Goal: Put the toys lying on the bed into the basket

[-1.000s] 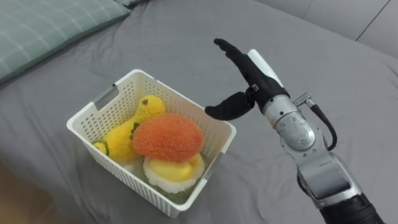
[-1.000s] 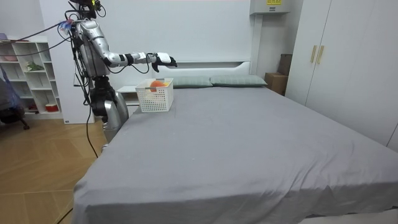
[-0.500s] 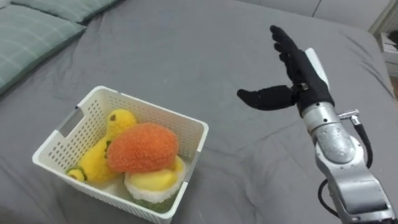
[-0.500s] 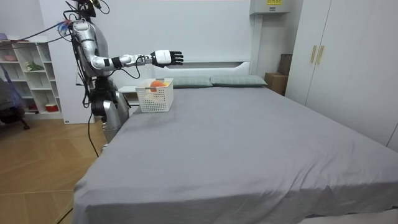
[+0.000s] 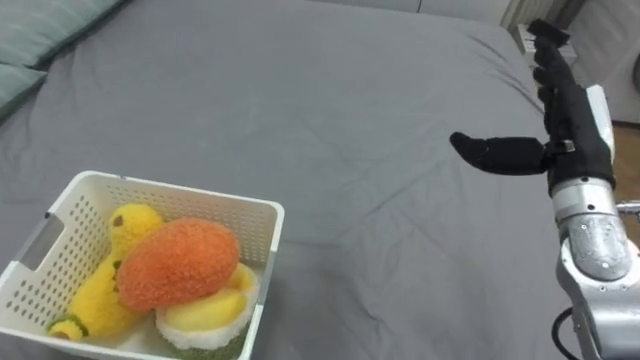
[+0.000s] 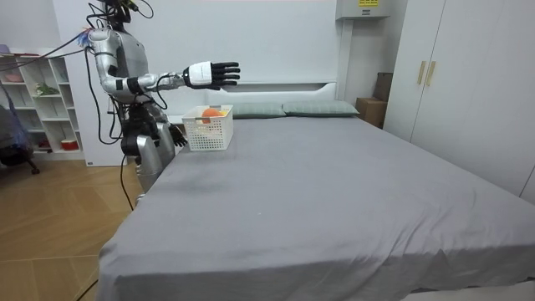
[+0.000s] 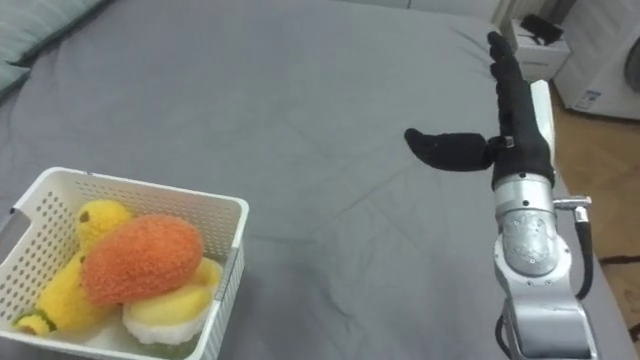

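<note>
A white slotted basket (image 5: pixel 170 190) rests on the grey bed at the lower left of the eye views. Inside it lie an orange plush toy (image 5: pixel 178 262), a yellow plush toy (image 5: pixel 105 285) and a pale yellow-and-white plush toy (image 5: pixel 205 312). My right hand (image 5: pixel 572 128) hangs in the air far to the right of the basket, open, fingers straight and thumb spread, holding nothing. In the room view I stand at the bed's side near its head, right hand (image 6: pixel 213 73) stretched out above the basket (image 6: pixel 207 128). My left hand (image 6: pixel 177 134) is low beside the basket.
The grey sheet (image 5: pixel 330 120) spreads flat ahead and to the right. Green pillows (image 6: pixel 284 109) lie at the head of the bed. A white wardrobe (image 6: pixel 451 75) stands on the room view's right and an open shelf (image 6: pixel 38 100) on its left.
The eye views have swung right, so the basket now sits lower left. My right hand has risen and moved away from the basket, still open. My torso has turned.
</note>
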`<state>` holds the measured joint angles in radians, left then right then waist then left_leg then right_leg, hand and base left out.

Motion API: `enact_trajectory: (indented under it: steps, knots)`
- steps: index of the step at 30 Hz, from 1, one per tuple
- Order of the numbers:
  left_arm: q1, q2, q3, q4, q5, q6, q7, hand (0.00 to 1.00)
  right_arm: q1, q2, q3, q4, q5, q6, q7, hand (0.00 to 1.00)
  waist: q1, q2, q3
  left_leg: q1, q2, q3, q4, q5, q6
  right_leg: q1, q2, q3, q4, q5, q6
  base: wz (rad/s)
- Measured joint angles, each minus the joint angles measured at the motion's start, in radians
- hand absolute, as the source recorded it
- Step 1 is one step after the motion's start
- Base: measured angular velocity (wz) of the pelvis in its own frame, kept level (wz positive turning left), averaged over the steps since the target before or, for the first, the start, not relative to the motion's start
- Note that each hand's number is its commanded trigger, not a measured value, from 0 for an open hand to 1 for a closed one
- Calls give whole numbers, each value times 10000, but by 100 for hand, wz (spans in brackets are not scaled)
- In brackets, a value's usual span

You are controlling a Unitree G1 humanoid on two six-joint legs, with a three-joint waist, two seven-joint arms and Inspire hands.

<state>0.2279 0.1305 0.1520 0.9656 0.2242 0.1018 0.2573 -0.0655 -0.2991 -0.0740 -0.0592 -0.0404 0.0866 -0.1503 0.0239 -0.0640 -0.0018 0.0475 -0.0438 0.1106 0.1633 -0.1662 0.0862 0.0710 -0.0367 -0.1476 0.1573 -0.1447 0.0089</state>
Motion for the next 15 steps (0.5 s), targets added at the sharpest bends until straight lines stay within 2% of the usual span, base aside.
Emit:
enact_trajectory:
  steps: [4, 7, 10, 15]
  knots:
    - [5, -35, 1, 22, -187, 0, 37, 0, 117, 2, -345, 10, 5, -20, 1, 0, -75, 36, 14, -22, 40, 192, -47, -3, 0, -165, 23, 115, 121, 6, -7, -12]
    - [22, -40, 6, 160, -196, -1, 125, 0, 679, 20, -744, 43, 524, -192, -209, 0, -167, 52, 8, -12, 44, 243, -108, -4, 2, -134, 39, 246, 118, 9, -9, -5]
    - [64, -61, 0, 195, -339, 2, 152, 0, 1136, 58, -795, 209, 827, -210, -458, 0, -238, 153, 38, -8, 65, 402, -140, -10, -1, -195, 61, 402, 120, 11, -9, -16]
    - [96, -59, -38, 315, -596, 12, 275, 0, 1633, 508, -792, 1450, 1098, -258, -732, 0, -454, 226, 27, 8, 141, 504, -110, -56, -46, -210, 97, 500, 110, 35, -47, -6]
